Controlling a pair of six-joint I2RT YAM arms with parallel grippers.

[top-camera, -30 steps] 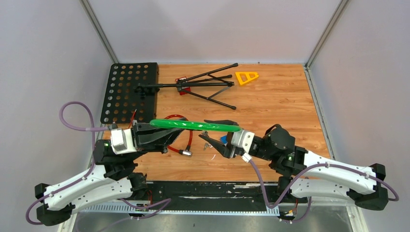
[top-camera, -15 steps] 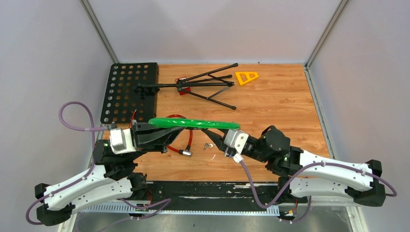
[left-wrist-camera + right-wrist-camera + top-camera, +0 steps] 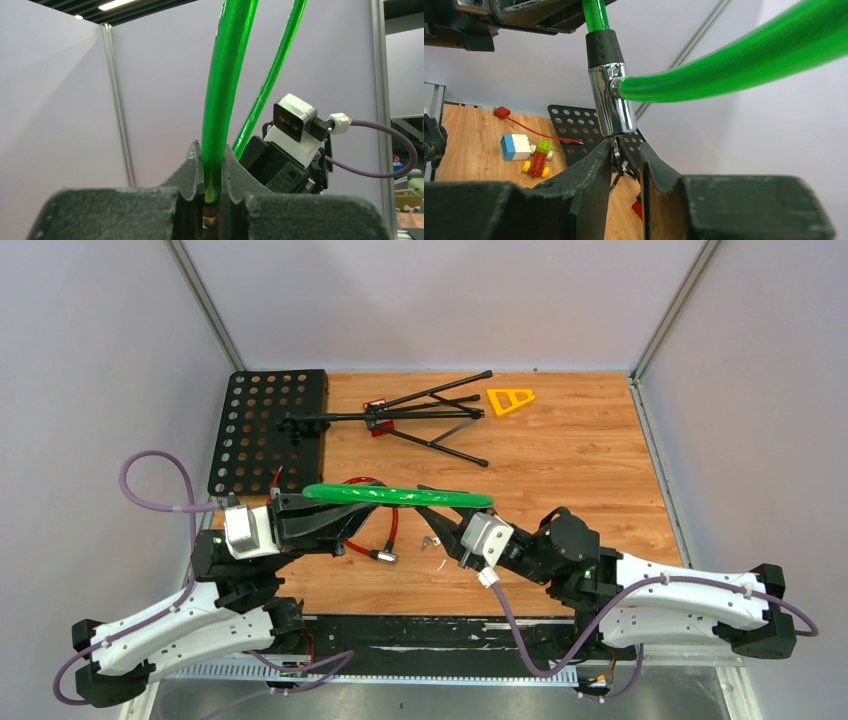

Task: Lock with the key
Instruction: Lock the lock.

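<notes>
right gripper (image 3: 620,154) fingers slightly open around key (image 3: 616,148) | key tip points up at the underside of chrome lock barrel (image 3: 611,100), just above the fingers | barrel has a black rubber collar, green cable (image 3: 225,90) plugged into its side | left gripper (image 3: 212,152) clamped on the cable, lock held above wood table (image 3: 570,450) | far: folded black stand (image 3: 400,418), orange triangle (image 3: 510,399)

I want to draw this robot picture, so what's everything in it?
cable lock: one, green, held in the air
lock barrel: one, chrome, on its end
key: at least one, silver, under the barrel
red cable: one, red, on the table
perforated board: one, black, far left
folding stand: one, black, far middle
triangle: one, orange, far, right of the stand
toy bricks: several, mixed colours, right wrist view only
left gripper: one, black, shut on the cable lock
right gripper: one, black, either side of the key
</notes>
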